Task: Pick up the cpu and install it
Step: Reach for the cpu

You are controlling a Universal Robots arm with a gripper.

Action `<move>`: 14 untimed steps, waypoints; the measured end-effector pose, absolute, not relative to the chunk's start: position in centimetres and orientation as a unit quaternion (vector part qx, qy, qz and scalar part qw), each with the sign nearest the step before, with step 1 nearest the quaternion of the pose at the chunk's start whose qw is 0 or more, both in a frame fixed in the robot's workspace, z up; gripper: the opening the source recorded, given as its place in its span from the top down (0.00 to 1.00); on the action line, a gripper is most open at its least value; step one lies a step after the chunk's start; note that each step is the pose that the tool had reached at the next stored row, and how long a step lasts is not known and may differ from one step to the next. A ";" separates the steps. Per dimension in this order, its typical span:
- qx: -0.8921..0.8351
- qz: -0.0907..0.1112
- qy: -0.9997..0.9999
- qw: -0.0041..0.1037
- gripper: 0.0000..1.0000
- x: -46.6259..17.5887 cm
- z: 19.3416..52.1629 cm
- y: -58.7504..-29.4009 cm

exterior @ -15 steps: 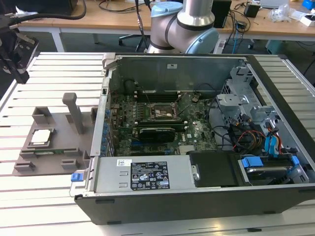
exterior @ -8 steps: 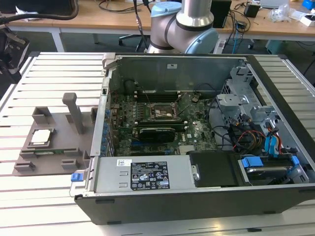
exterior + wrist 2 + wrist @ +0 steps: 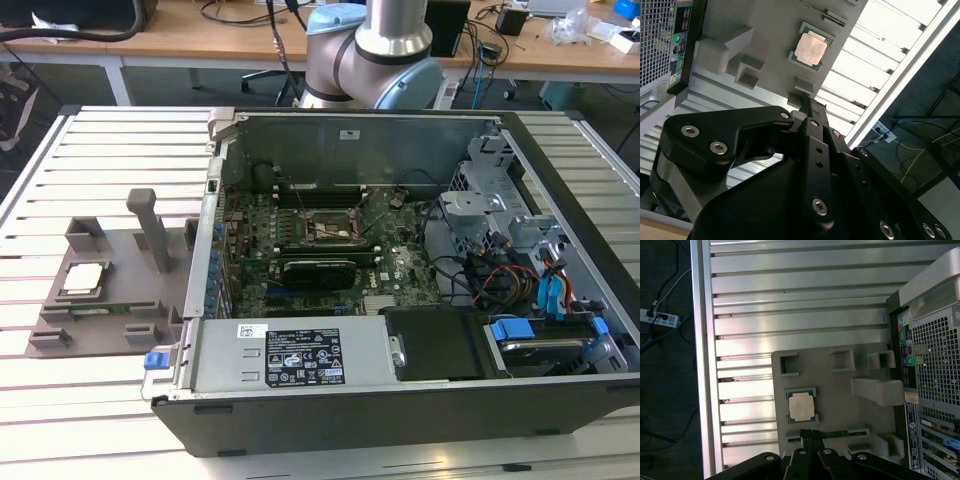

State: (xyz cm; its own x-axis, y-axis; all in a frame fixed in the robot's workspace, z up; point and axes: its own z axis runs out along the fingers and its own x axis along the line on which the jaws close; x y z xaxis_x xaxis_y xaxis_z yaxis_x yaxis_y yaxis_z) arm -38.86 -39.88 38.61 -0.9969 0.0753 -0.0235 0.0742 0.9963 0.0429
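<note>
Cpu not yet picked up; pick and install both outstanding.
Exterior view, left of frame: the cpu sits in the grey tray on the worktop. Centre: the socket inside the case appears unfilled. In the first wrist view the gripper looks closed and empty, near the cpu but clear of it.

Slatted metal table, bearing grey tray, open computer case
</note>
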 end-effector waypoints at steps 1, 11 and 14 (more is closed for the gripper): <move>0.037 0.021 0.999 0.013 0.89 -39.0 38.6 -39.9; 0.037 0.021 0.999 0.013 0.89 -39.7 38.6 -39.9; 0.037 0.021 0.999 0.013 0.89 -39.7 38.6 -39.9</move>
State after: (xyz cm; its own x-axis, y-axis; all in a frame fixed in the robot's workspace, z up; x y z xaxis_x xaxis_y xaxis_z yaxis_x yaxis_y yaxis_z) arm -39.67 -39.89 38.55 -0.9969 0.0752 -0.0234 0.0741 0.9963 0.0429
